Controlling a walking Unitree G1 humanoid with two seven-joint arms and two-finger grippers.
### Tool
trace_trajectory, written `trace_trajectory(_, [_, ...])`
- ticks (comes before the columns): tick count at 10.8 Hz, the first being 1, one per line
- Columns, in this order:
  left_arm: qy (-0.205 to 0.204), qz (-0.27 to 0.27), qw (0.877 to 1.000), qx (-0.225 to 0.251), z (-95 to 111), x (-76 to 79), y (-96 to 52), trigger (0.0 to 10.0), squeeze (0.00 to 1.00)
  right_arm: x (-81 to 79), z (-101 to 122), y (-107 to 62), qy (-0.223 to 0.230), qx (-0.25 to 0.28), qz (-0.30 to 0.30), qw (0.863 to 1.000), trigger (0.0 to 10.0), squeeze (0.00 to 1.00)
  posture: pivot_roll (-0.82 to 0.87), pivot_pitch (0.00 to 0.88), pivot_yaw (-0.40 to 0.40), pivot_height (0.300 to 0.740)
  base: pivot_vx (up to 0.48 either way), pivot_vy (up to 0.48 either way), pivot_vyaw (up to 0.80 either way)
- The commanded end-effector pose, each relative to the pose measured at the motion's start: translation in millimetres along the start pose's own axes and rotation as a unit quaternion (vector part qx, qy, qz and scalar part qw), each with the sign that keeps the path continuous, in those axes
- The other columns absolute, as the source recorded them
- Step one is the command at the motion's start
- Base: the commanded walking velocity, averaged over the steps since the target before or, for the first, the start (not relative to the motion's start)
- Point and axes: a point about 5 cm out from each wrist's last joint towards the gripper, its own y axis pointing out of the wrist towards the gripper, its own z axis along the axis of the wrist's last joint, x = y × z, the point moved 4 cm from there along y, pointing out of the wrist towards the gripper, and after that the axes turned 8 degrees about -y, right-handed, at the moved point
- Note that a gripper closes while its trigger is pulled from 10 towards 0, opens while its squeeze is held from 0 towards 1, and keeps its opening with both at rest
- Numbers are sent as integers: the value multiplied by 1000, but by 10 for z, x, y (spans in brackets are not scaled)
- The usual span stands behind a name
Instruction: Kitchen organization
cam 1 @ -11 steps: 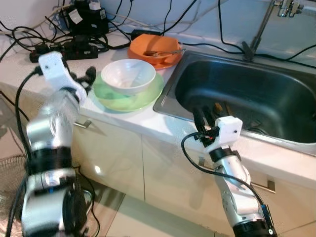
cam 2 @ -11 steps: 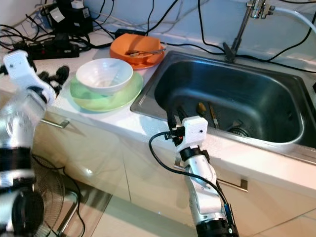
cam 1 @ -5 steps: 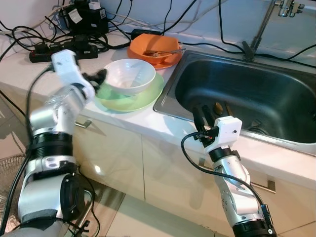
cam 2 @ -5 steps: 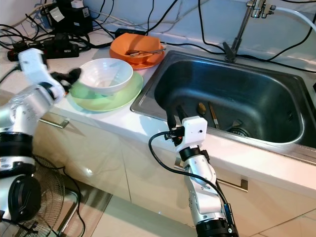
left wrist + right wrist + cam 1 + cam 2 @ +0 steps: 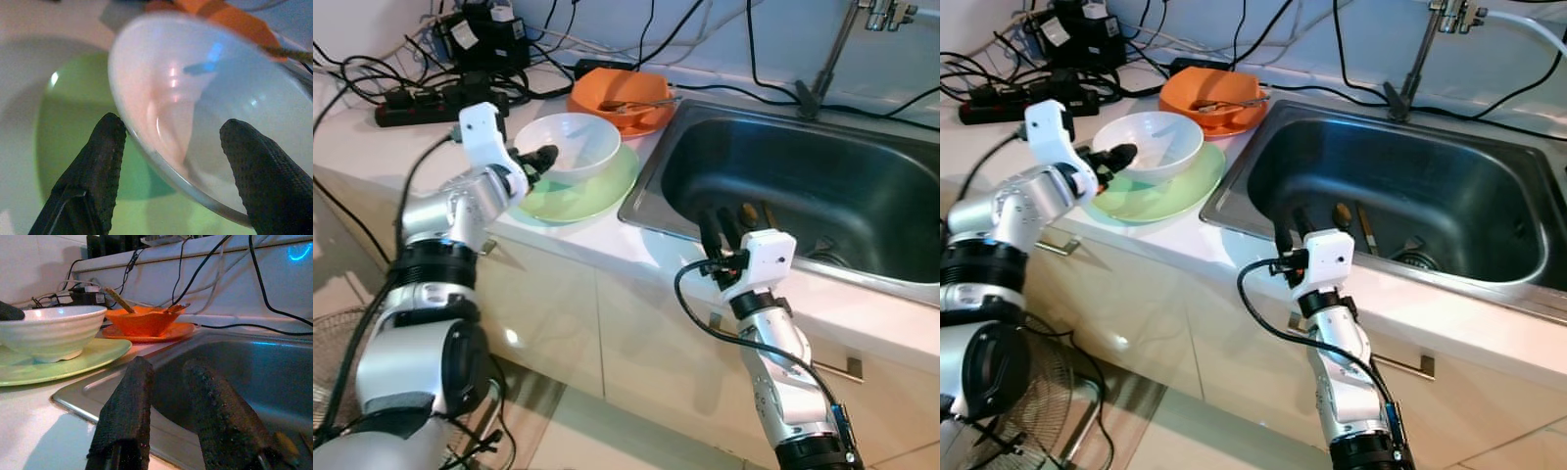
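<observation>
A: What is seen in the left eye view?

B: A white bowl (image 5: 568,145) is seen resting on a green plate (image 5: 576,189) on the counter (image 5: 372,147), just beside the sink (image 5: 803,186). The left hand (image 5: 536,161) is placed at the bowl's near rim, on the side away from the sink. An orange dish (image 5: 619,98) with a utensil in it is set behind the bowl, at the sink's far corner. The right hand (image 5: 717,231) is held over the sink's front edge.

A: And the right eye view?

B: The same layout is shown. Cables and a power strip (image 5: 1023,98) are seen beyond the bowl, well apart from the sink.

A: The left wrist view?

B: The left hand is shown spread apart, not clenched: one finger (image 5: 100,161) is placed outside the bowl's rim over the green plate, the other inside the bowl. Whether the rim is touched cannot be told.

A: The right wrist view?

B: The right hand's two fingers (image 5: 127,411) are seen slightly parted, with nothing between them, above the sink's rim. The bowl and plate are seen beyond.
</observation>
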Motion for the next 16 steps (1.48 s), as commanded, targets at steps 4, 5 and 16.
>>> trace_trajectory(4, [-35,12,999,-34,-228,-4,65,0,0,18,-2,7,-1,0,-6,1000,10000,0,198,51,33,740,0,0,0])
trace_trajectory(5, [-36,11,999,-33,-245,10,67,0,0,19,-5,5,-1,-1,-6,1000,10000,0,198,52,33,740,0,0,0])
trace_trajectory(16, [-64,31,997,-8,-370,-6,28,0,0,25,-47,0,-5,-10,-8,1000,10000,0,191,28,32,740,0,0,0])
